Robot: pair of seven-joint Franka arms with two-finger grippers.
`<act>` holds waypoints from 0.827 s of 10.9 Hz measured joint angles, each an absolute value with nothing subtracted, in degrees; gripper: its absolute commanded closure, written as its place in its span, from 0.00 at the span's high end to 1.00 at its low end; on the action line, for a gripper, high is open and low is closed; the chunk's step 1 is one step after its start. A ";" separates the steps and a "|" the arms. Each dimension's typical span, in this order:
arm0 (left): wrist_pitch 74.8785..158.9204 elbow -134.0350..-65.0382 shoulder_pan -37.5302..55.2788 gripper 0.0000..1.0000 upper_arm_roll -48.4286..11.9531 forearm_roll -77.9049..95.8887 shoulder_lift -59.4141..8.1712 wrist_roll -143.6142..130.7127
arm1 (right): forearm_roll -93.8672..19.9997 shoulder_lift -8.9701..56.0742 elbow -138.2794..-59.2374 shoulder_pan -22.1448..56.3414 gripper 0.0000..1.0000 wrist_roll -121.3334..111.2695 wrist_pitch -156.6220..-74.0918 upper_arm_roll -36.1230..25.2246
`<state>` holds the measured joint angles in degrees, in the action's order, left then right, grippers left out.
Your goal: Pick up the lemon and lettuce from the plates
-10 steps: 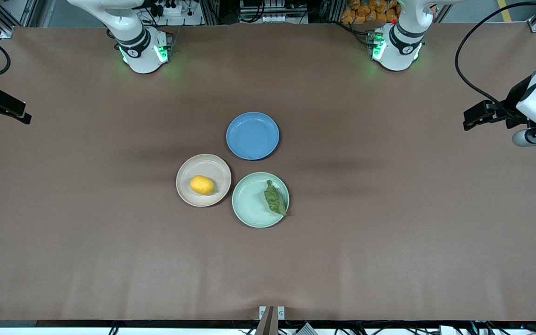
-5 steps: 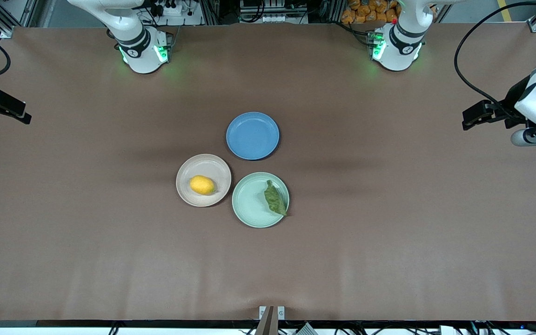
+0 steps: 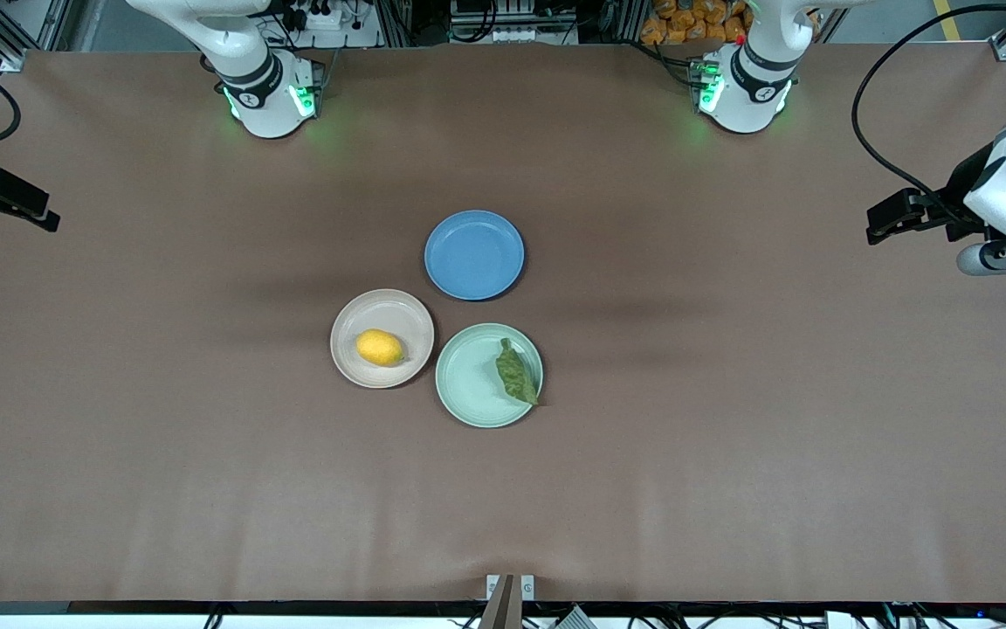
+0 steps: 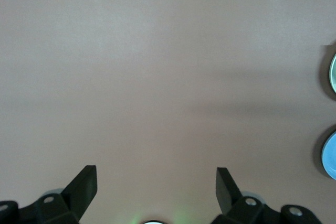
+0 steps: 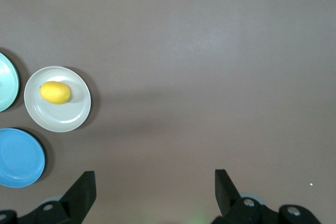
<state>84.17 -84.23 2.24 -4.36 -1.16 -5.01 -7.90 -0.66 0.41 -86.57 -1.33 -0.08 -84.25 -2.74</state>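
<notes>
Your left end effector (image 4: 156, 187), fingers apart and empty, hangs over bare brown surface (image 3: 730, 437); the right end effector (image 5: 155, 188) waits, also apart. The small yellow lemon (image 3: 379, 347) lies on the beige-pink plate (image 3: 398, 307), the crinkled green lettuce (image 3: 515, 373) on the mint plate (image 3: 468, 384). Nothing is picked yet.

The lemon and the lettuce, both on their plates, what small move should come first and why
Probably bring the right gripper, open over bare table at its arm's end, toward the lemon on the beige plate. The left gripper, also open, could likewise head for the lettuce on the mint plate.
</notes>
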 measured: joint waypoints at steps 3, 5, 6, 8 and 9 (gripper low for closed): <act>84.15 -84.47 2.90 1.00 -4.55 -1.15 -5.40 -7.90 | -0.66 0.41 -86.57 -1.33 1.00 -0.08 -83.06 -2.72; 84.15 -84.53 3.59 1.00 -5.27 -1.11 -6.52 -7.91 | -0.66 0.41 -86.57 -1.33 1.00 -0.08 -83.05 -2.72; 84.18 -84.58 4.53 1.00 -5.49 -1.06 -7.38 -8.46 | -0.66 0.41 -86.59 -1.33 1.00 -0.08 -83.05 -2.72; 85.25 -84.69 7.60 1.00 -5.83 -1.04 -10.30 -12.44 | -0.66 0.41 -86.61 -1.33 1.00 -0.08 -83.05 -2.71; 86.65 -84.72 9.29 1.00 -5.92 -1.02 -12.08 -14.18 | -0.65 0.41 -86.64 -1.33 1.00 -0.08 -82.92 -2.70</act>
